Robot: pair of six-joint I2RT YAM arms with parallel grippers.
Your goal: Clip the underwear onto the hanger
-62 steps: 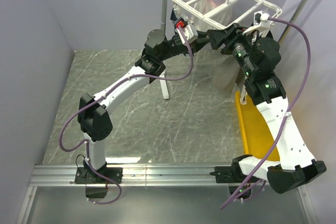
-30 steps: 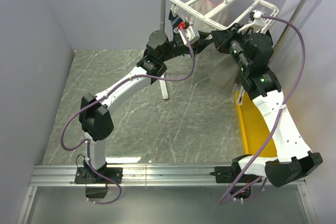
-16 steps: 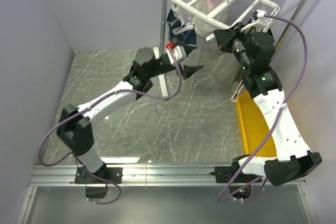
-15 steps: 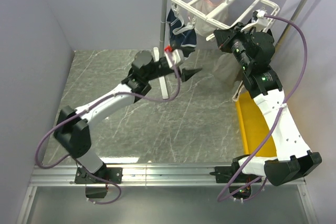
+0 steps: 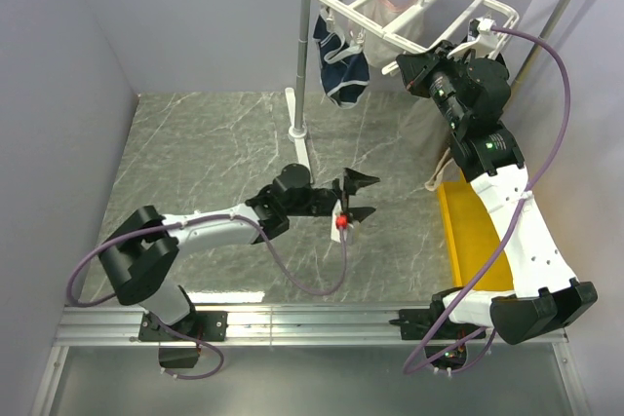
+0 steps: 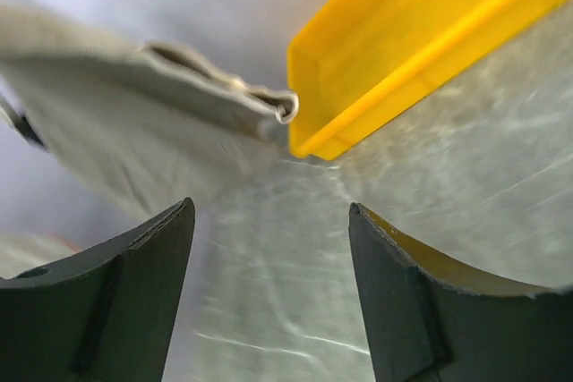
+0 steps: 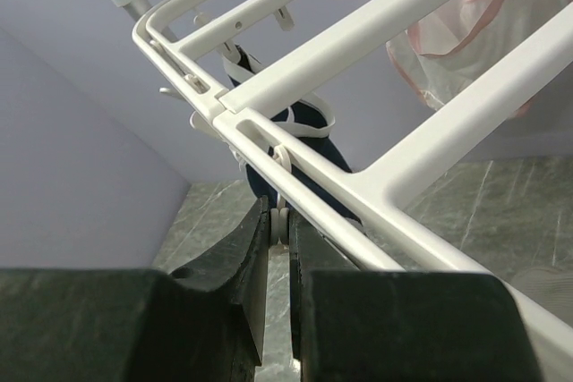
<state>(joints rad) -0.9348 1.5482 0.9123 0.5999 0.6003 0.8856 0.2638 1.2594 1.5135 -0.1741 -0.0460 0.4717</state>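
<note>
Top view first: the left gripper (image 5: 368, 197) sits low over the marble table (image 5: 195, 143), well apart from the rack, its jaws spread wide with nothing between them. Up at the back the white hanger (image 5: 487, 9) hooks onto the grey pole stand (image 5: 300, 46), navy briefs (image 5: 341, 63) dangling at its left end. The right gripper (image 5: 406, 65) is up against the hanger's near rail, and the taupe underwear (image 5: 417, 129) hangs below that spot, beside the right arm, above the far end of the yellow tray (image 5: 470, 236); which clip carries it I cannot tell. Left wrist now: the left gripper (image 6: 269, 212) shows two dark fingers (image 6: 107, 301) far apart, only marble between them, the underwear (image 6: 134, 118) hanging ahead on the left and the yellow tray (image 6: 430, 33) just beside it. Right wrist: the right gripper (image 7: 279, 214) has its fingers nearly together, pinching a small white clip (image 7: 280, 218) under the hanger (image 7: 403, 167), with the navy briefs (image 7: 309, 163) behind.
</note>
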